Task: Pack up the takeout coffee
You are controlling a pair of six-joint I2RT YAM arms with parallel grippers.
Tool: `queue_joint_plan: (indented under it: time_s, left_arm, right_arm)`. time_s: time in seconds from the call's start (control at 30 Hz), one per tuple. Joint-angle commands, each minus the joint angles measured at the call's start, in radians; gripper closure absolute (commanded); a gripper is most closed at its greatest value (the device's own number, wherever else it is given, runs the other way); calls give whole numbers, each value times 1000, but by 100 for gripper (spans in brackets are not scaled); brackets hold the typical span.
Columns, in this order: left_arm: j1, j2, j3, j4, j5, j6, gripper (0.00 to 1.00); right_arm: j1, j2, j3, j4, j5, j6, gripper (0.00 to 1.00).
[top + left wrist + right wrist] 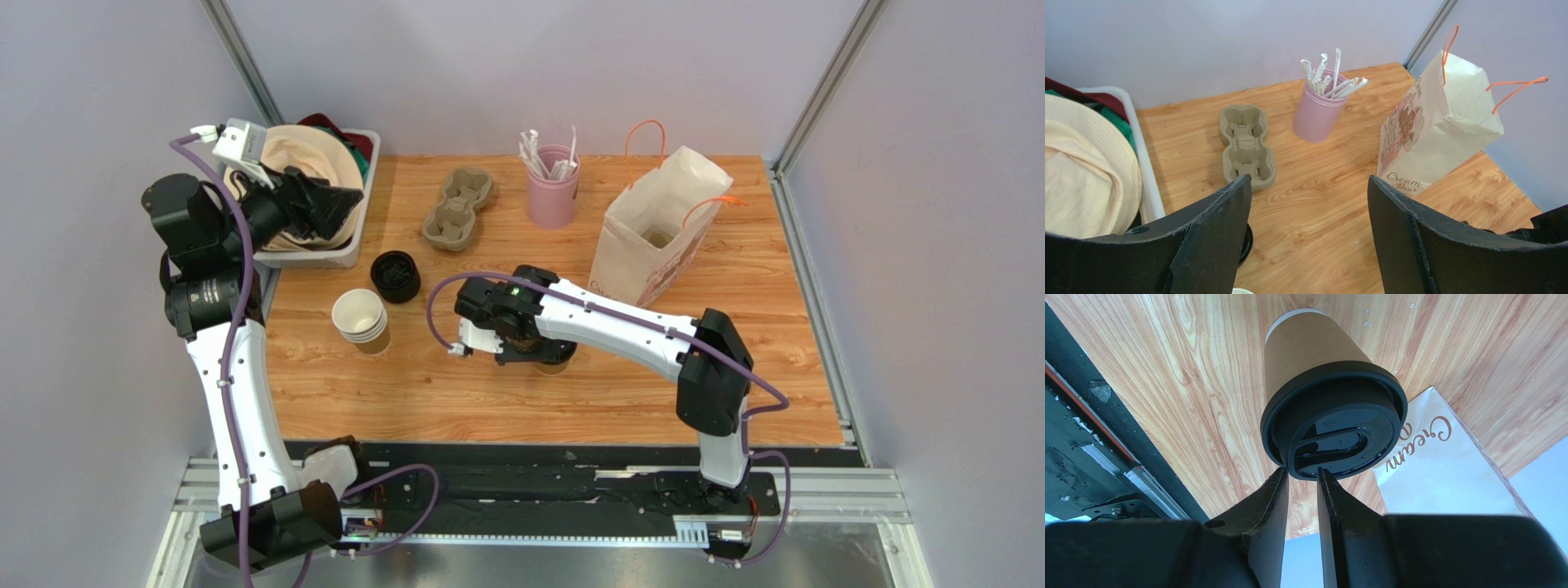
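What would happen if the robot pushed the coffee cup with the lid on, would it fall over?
Probably it could tip: the takeout coffee is narrower at its base than at its black lid. Its paper wall likely dents if squeezed hard. The smooth wooden table may let it slide first.

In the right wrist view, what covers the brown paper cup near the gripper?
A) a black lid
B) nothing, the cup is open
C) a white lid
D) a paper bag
A: the right wrist view shows a black lid seated on the brown paper cup, close to the fingertips of the right gripper.
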Motion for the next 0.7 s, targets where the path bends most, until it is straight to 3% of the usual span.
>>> queue_joint_plan:
  time_s: [0.0,0.33,0.5,0.67]
  left_arm:
    - [9,-20,-8,30,14,-16,22]
    - [11,-17,-17,41,31,-23,21]
    - [8,-13,-25,58,63,-39,8]
    - [-30,-11,-36,58,70,-27,2]
  right_arm:
    - [-7,3,38,-58,28,13,72]
    - [-31,-92,138,-95,-26,9,69]
    - [-92,-241,204,-88,-129,9,46]
    - [-183,-391,128,34,-207,51,26]
